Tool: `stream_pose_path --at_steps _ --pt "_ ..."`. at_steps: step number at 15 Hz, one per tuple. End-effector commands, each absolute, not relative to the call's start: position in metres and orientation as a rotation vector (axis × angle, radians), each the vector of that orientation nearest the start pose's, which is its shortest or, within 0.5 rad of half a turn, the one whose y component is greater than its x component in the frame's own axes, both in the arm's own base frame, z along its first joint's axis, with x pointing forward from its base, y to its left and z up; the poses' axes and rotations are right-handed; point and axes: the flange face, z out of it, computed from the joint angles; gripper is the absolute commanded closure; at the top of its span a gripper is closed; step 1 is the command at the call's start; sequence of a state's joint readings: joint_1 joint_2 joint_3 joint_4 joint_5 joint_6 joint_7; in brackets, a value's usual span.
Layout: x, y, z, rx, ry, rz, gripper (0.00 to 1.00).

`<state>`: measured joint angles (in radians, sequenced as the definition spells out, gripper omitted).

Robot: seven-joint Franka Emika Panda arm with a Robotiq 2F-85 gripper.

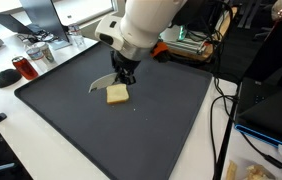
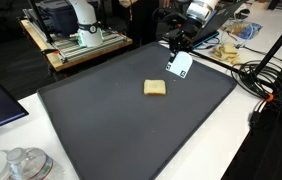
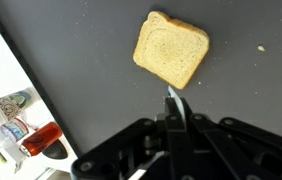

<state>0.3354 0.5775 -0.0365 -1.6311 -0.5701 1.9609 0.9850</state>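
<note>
Gripper (image 1: 124, 76) clamping a thin flat tool (image 1: 100, 85) over a dark mat (image 1: 71, 130).
Its jaws are pressing together on the tool's upper end, and the pale blade is hanging down just beside a slice of bread (image 1: 117, 93), which is lying flat near the mat's middle. In the wrist view the blade is showing edge-on, pointing at the slice; whether they are touching cannot be told. A reddish container (image 3: 43, 140) is standing off the mat.

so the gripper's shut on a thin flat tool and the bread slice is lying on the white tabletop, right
Not quite. The bread slice lies on the dark mat, as both exterior views show. The rest holds: the gripper is shut on a thin flat tool.
</note>
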Motion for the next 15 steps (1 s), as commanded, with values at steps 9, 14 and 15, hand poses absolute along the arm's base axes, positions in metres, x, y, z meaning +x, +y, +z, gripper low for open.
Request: stream_pose_path --at_steps 9,14,15 --pt "0.667 0.171 0.229 2.417 -0.503 0.097 0.99" --pt "0.671 0.169 0.228 2.443 -0.493 0.131 0.99" --pt "0.671 0.169 0.228 2.443 -0.487 0.146 0.99"
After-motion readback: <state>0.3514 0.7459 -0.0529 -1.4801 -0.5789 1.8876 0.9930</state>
